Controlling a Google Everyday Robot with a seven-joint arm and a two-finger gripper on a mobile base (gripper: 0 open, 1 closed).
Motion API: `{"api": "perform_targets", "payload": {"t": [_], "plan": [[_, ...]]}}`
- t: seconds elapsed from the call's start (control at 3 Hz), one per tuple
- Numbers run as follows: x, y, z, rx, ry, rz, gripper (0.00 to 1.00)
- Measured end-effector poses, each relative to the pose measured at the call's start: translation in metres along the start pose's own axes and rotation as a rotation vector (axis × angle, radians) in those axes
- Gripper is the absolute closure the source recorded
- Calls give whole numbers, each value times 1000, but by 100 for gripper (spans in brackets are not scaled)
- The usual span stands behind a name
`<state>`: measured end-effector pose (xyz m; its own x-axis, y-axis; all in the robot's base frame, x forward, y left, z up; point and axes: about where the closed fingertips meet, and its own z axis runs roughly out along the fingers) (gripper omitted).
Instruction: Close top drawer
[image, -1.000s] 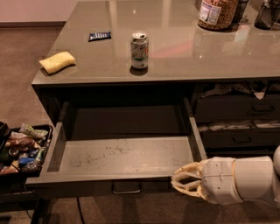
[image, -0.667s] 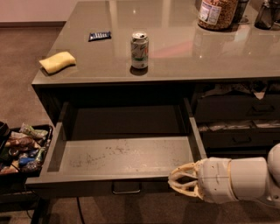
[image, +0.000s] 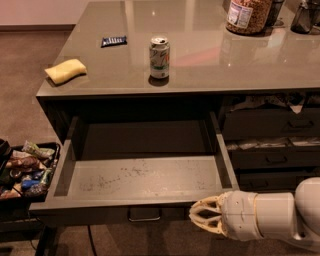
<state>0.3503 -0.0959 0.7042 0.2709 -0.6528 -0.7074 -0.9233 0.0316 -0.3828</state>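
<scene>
**Q:** Where is the top drawer sitting?

**A:** The top drawer (image: 145, 175) is hanging wide open under the left part of the grey tabletop (image: 210, 60), pulled out toward the camera. Its speckled, dusty floor is showing, and nothing is lying in it. A small metal loop handle (image: 144, 215) is sitting at the centre of its flat front.

**Q:** And where is the gripper?

**A:** The gripper (image: 196, 216) is hovering at the bottom right, on the end of a thick white arm (image: 270, 217) that is reaching in from the right edge. It is pointing left at the right end of the drawer's front panel, just right of the handle. Its cream lattice jaws are pressing together at the tips and are gripping nothing. Whether they are touching the panel is not clear.

**Q:** What is resting on the tabletop?

**A:** A soda can (image: 159, 57) is standing upright near the middle. A yellow sponge (image: 65, 71) is lying near the left corner, and a small dark packet (image: 113, 41) is lying behind it. A labelled jar (image: 248, 15) is standing at the back right.

**Q:** Anything else around it?

**A:** Narrower grey drawers (image: 270, 125) are stacking up on the right, with paper poking out above them. A dark tray (image: 54, 148) of wrapped snacks is sitting low on the left, beside the open drawer.
</scene>
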Motion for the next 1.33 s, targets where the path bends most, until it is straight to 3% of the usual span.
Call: {"api": "perform_targets", "payload": {"t": [0.33,0.67,1.0,1.33], "plan": [[17,11,7,12,79,-6,100],[30,21,14,59,120,13,100],[39,25,22,94,114,46,100],[40,23,24,99,121,30,100]]}}
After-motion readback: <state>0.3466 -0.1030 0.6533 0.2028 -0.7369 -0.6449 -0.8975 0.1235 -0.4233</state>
